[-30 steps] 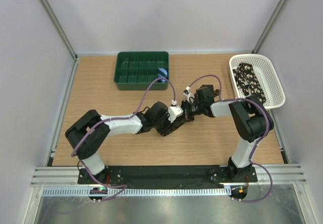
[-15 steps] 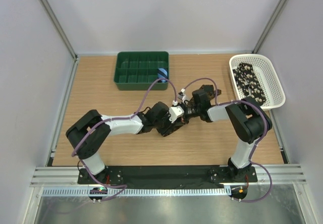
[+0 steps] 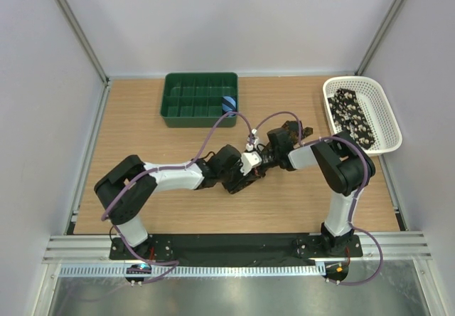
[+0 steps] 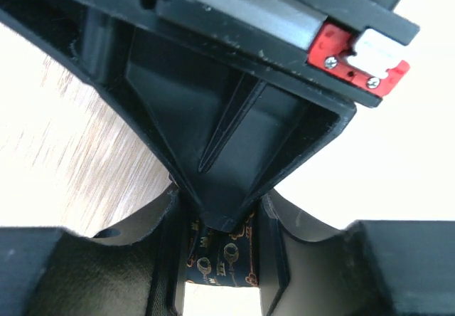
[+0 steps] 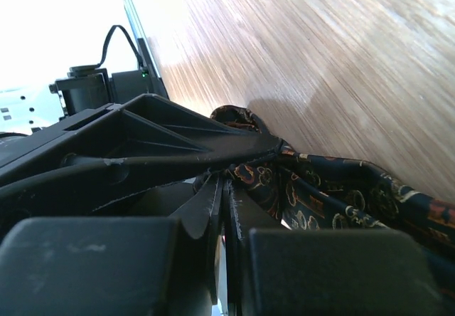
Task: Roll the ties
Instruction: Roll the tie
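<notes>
— How's the picture on your side?

— Overhead looks good to me. The light is soft and even from above, the tabletop is uniformly lit, the shadows under the arms are faint, and everything is sharp.

— And the wrist feeds?

— Worse. On the left I see the background blown out to white and the wood grain smeared, and whatever sits near the lens is a dark mass. On the right I get glare at top left and a sheen across the wood, though the tie print reads fairly crisp.
</notes>
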`<action>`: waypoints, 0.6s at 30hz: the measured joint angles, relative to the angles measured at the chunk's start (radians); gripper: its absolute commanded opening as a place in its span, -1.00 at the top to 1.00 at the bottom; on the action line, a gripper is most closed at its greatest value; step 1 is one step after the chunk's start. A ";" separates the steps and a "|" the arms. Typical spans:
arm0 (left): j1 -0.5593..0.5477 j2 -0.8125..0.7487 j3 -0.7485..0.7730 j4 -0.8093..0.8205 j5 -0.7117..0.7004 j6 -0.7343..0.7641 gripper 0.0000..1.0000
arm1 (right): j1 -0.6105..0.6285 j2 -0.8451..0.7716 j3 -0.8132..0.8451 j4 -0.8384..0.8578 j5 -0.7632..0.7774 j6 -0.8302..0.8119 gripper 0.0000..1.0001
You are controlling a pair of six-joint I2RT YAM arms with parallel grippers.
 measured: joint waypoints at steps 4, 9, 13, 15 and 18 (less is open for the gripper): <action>-0.013 0.000 0.009 -0.034 -0.010 0.006 -0.37 | 0.000 0.015 0.004 -0.024 0.010 -0.039 0.85; -0.017 0.008 0.034 -0.076 0.003 0.008 -0.46 | 0.000 0.022 0.013 -0.034 0.009 -0.059 0.85; -0.017 0.020 0.053 -0.091 0.008 0.008 -0.40 | 0.000 0.022 0.016 -0.040 0.010 -0.072 0.85; -0.017 0.021 0.056 -0.095 0.008 0.009 -0.30 | 0.000 0.022 0.016 -0.040 0.010 -0.074 0.85; -0.017 0.023 0.056 -0.098 0.008 0.009 -0.10 | 0.000 0.022 0.016 -0.040 0.010 -0.076 0.85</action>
